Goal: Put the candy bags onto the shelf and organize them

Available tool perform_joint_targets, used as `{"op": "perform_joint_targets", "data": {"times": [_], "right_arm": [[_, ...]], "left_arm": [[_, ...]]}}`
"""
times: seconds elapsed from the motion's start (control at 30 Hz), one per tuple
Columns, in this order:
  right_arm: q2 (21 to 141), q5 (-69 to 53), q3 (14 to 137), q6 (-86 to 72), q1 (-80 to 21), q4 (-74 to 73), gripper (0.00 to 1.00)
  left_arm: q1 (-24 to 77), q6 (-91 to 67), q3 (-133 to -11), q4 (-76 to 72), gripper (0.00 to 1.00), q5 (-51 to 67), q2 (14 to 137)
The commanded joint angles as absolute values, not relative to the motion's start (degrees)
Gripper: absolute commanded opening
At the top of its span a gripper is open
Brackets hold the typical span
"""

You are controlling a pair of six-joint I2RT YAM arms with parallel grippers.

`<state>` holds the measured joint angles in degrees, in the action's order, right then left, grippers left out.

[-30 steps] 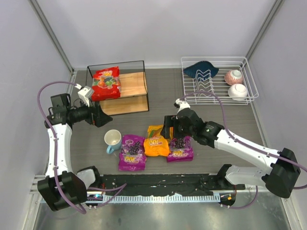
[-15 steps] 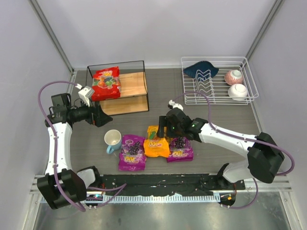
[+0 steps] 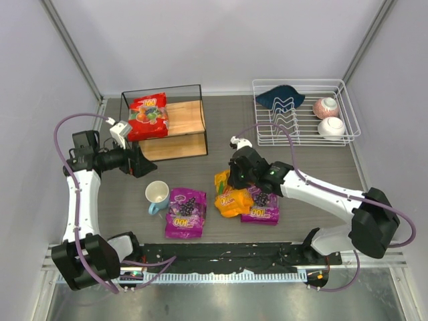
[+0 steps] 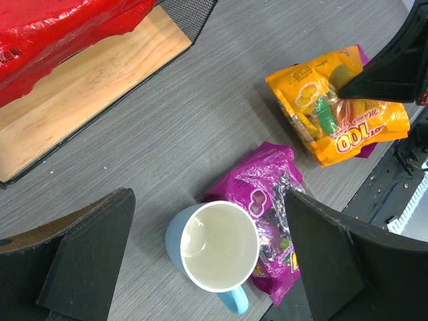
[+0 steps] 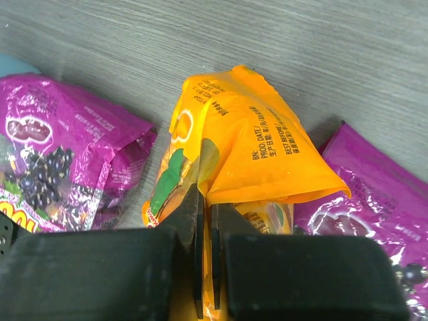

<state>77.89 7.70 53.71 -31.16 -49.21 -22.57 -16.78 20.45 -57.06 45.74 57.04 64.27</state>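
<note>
My right gripper [image 3: 235, 179] [image 5: 206, 207] is shut on the middle of the orange-yellow candy bag [image 3: 231, 198] [image 5: 231, 154] [image 4: 334, 114], which is pinched and tilted. One purple candy bag [image 3: 263, 205] [image 5: 364, 200] lies under its right side. The other purple bag [image 3: 184, 212] [image 5: 63, 160] [image 4: 271, 207] lies to the left by a blue mug [image 3: 158, 195] [image 4: 217, 249]. The red candy bag [image 3: 148, 115] [image 4: 60, 30] lies on the left of the shelf [image 3: 184, 127] [image 4: 87, 87]. My left gripper [image 3: 142, 162] [image 4: 207, 251] hangs open above the mug, holding nothing.
A white wire dish rack [image 3: 304, 114] at the back right holds a dark blue cloth [image 3: 279, 97] and two bowls [image 3: 328, 117]. The right half of the shelf's wooden board [image 3: 190, 115] is bare.
My right gripper has closed on the orange-yellow bag's middle and dragged it right and up, tilting it. The purple bag beside it shifted right. The left arm has not moved.
</note>
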Motion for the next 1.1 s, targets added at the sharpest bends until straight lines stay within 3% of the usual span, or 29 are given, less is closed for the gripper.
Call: {"op": "perform_joint_targets", "data": {"times": [0.0, 0.23, 0.3, 0.37, 0.53, 0.87, 1.07], "right_arm": [[72.25, 0.83, 58.88, -19.71, -48.87, -20.05, 0.01], [73.99, -30.73, 61.52, -6.43, -48.87, -17.75, 0.02], [75.49, -33.92, 62.92, -4.14, -48.96, -18.97, 0.43], [77.77, -27.37, 64.76, -5.43, -48.87, -19.95, 0.71], [80.33, 4.17, 66.89, -19.31, -47.82, -20.92, 0.75], [65.49, 20.9, 49.59, -41.3, -47.72, -12.04, 0.75], [58.8, 24.17, 45.45, -44.2, -47.72, -13.53, 0.75]], "left_arm": [[-16.7, 21.8, -58.45, 46.76, 0.99, 58.01, 62.49], [-16.7, 21.8, -58.71, 47.11, 1.0, 59.41, 62.93], [-16.7, 22.06, -58.89, 47.28, 1.0, 60.55, 63.11], [-16.61, 22.24, -59.41, 47.81, 1.0, 61.26, 63.46], [-14.86, 26.27, -60.91, 50.36, 1.0, 61.0, 63.54], [4.17, 31.21, -65.91, 54.32, 1.0, 60.03, 66.18], [18.51, 25.58, -66.89, 44.06, 1.0, 50.82, 72.15]]}}
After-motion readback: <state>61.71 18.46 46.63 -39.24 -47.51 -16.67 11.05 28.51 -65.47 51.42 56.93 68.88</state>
